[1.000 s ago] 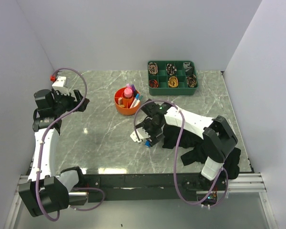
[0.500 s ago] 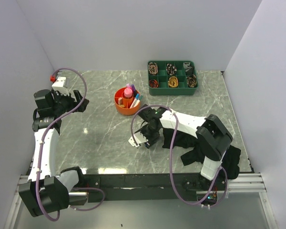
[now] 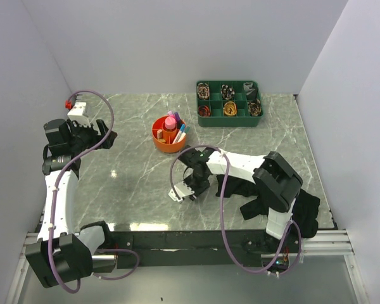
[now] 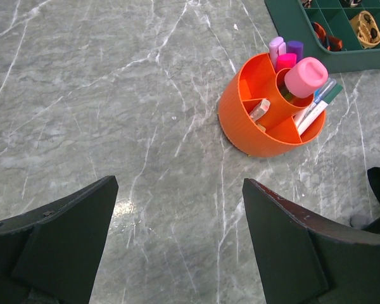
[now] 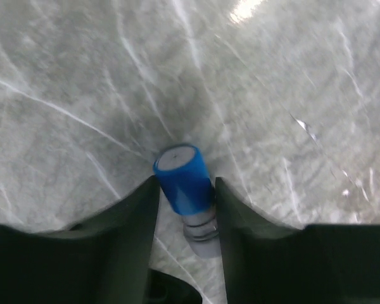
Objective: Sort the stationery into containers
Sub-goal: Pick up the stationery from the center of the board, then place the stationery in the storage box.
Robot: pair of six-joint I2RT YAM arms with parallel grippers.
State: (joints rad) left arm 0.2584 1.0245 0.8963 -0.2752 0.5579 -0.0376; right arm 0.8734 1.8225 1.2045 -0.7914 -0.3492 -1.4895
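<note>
Blue-capped marker (image 5: 182,179) lies between the right gripper (image 5: 185,185) fingers, both touching its cap; I verify a square grip before lifting. Left gripper (image 4: 178,185) gapes wide, empty.

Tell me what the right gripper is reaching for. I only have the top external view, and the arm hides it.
Observer: The right wrist view shows a blue-capped marker between the right gripper's fingers.
Operator: Report the grip.
Observer: The fingers sit close on both sides of the cap. I cannot tell whether they press it.
Operator: Check the left gripper.
Observer: In the left wrist view the left gripper is open, with nothing between its fingers.
</note>
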